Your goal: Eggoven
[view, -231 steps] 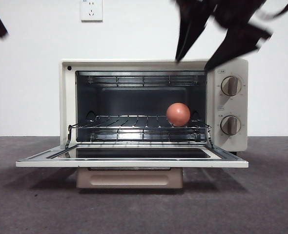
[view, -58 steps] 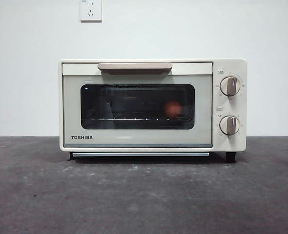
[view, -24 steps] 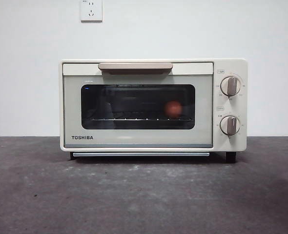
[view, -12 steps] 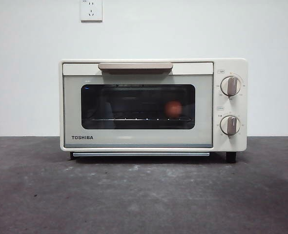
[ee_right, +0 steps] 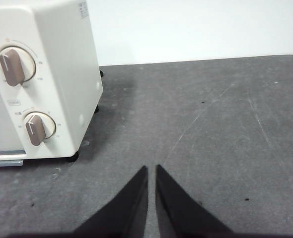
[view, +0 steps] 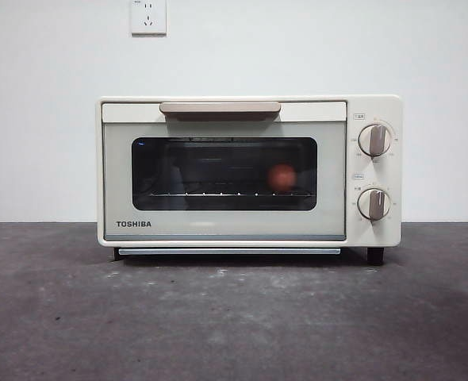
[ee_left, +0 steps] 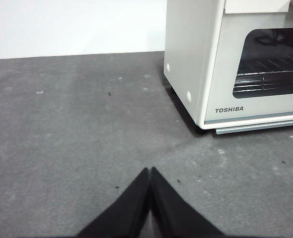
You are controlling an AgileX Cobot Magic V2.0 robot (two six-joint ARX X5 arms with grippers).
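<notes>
The cream TOSHIBA toaster oven (view: pixel 226 226) stands on the grey table with its dark glass door shut and its tan handle (view: pixel 220 107) on top. The orange-brown egg (view: pixel 281 178) sits on the rack inside, at the right, dim behind the glass. Two round knobs (view: pixel 374 140) are on the oven's right panel. My left gripper (ee_left: pixel 150 171) is shut and empty, low over the table off the oven's left side (ee_left: pixel 188 54). My right gripper (ee_right: pixel 151 169) is shut and empty, off the oven's right side (ee_right: pixel 62 74). Neither gripper shows in the front view.
A white wall with a socket (view: pixel 148 16) stands behind the oven. The grey table top (view: pixel 234 317) stretches in front of and to both sides of the oven.
The oven door, open earlier with an arm above it, is shut. Over the last second nothing has visibly moved.
</notes>
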